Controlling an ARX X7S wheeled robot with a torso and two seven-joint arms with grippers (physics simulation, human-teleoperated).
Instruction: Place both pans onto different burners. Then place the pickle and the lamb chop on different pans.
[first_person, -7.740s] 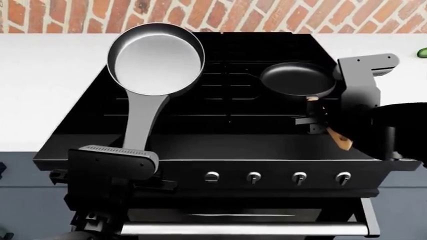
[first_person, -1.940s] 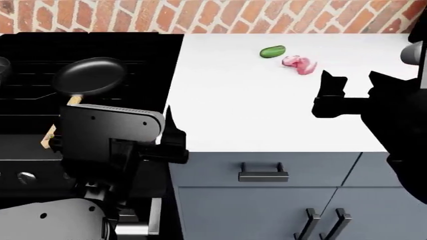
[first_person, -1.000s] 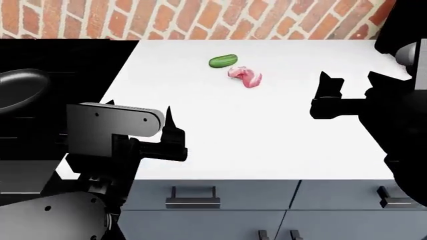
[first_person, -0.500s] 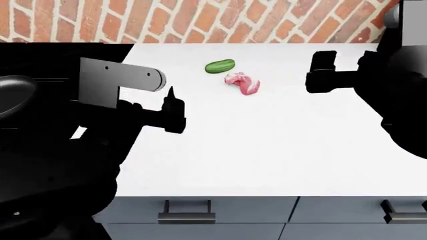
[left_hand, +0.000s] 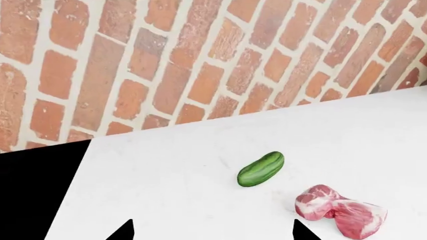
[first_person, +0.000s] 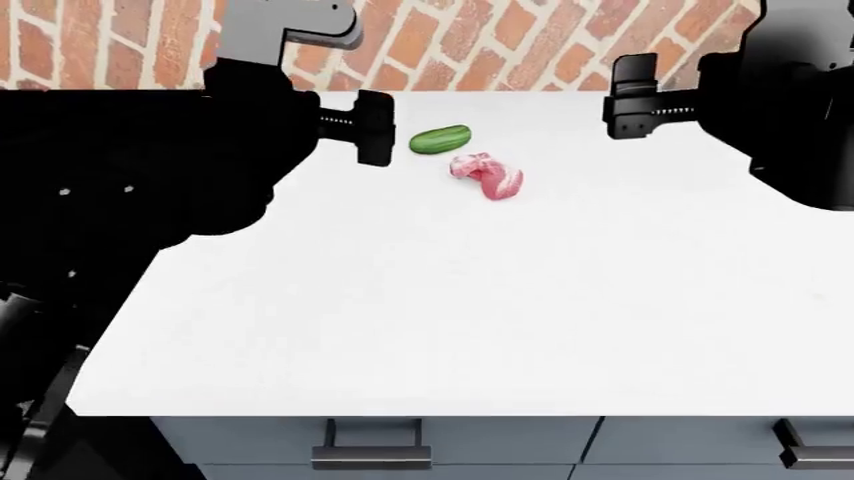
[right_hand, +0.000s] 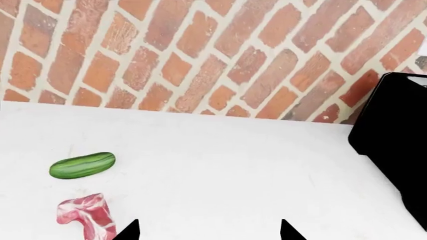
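We see bright, even, flat light w/ no glare; counter nearly blown white, arms pure black silhouettes, everything sharp.

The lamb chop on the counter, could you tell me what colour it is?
The lamb chop is pink-red with white fat marbling, clearest in the left wrist view.

Red brick wall behind white countertop; grey cabinet drawers with dark handles below.

pickle: green | lamb chop: pink-red, white marbling | counter: white | wall: red brick
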